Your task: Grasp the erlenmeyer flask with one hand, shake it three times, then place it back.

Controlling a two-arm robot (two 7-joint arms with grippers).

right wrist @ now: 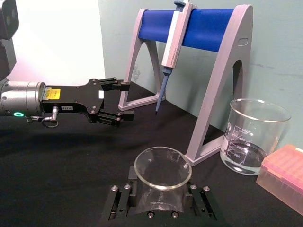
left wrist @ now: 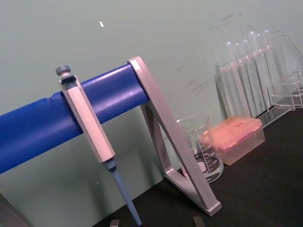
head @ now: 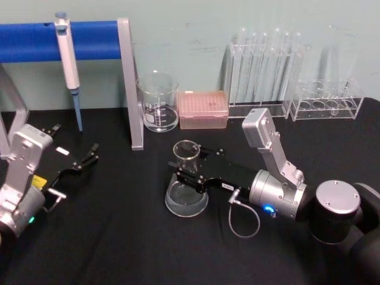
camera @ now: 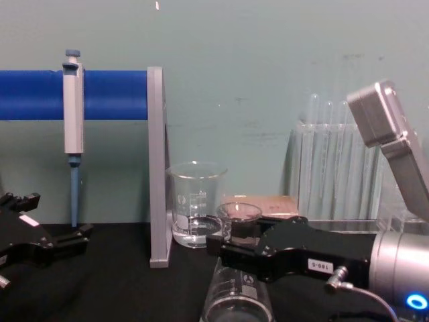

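The erlenmeyer flask (head: 186, 189) stands on the black table (head: 119, 237), my right gripper (head: 185, 173) pinching its neck (my right wrist camera catches the rim (right wrist: 163, 168) between the fingers). My left gripper (head: 89, 155) hangs spread nearby.

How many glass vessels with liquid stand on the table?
2: the erlenmeyer flask at the centre, between the right gripper fingers, and the beaker behind it, beside the pipette stand.
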